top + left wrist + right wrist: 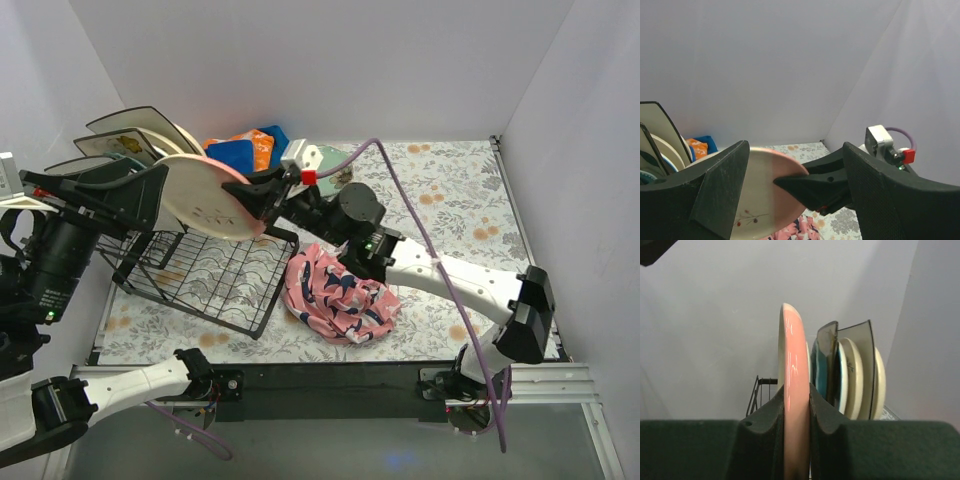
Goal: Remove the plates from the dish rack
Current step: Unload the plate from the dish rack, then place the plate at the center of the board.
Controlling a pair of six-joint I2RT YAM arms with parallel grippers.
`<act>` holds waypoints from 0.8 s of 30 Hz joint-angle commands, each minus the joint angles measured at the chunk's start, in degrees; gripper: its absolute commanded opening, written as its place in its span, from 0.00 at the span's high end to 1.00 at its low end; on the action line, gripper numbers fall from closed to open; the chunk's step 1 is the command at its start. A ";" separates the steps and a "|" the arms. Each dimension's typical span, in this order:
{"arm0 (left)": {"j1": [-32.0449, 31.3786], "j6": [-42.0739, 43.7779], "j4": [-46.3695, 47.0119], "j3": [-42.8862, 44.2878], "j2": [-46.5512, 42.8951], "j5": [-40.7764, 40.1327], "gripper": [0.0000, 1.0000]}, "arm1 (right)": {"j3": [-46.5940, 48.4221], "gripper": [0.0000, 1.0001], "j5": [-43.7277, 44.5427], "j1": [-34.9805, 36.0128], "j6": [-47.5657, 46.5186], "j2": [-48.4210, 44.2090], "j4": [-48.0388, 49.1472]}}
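Firmly, my right pincer (796, 407) pinched the cream-and-pink plate (205, 195) by its rim, holding it upright over the dish rack (215, 285) so it could clear the slots; my left pincer (150, 195) gaped empty over the rack's left side.

Nothing legible anywhere: no words, labels, brand names, numbers or signs. Small dark sprig-and-dot marks on the face of the cream-and-pink plate (200, 195), left of centre in the top view (decoration, not lettering). Pale patches on the blue-and-orange cloths (248, 150) at upper centre of that view, too blurred to read as print.
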 commanded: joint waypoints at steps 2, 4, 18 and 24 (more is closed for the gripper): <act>0.19 -0.90 3.30 -3.80 1.09 2.00 0.27 | -5.60 0.99 4.87 -4.84 5.12 -12.08 9.08; 0.10 -1.16 4.36 -5.21 1.71 3.05 0.27 | -7.72 0.99 5.23 -7.72 6.54 -15.16 6.98; 0.19 -4.50 15.60 -26.39 4.26 7.80 0.27 | -14.32 0.99 -10.04 -43.05 29.73 -12.20 -4.02; 0.19 -4.86 16.93 -35.89 2.15 9.83 0.27 | -20.73 0.99 -13.85 -58.80 43.10 -7.18 3.36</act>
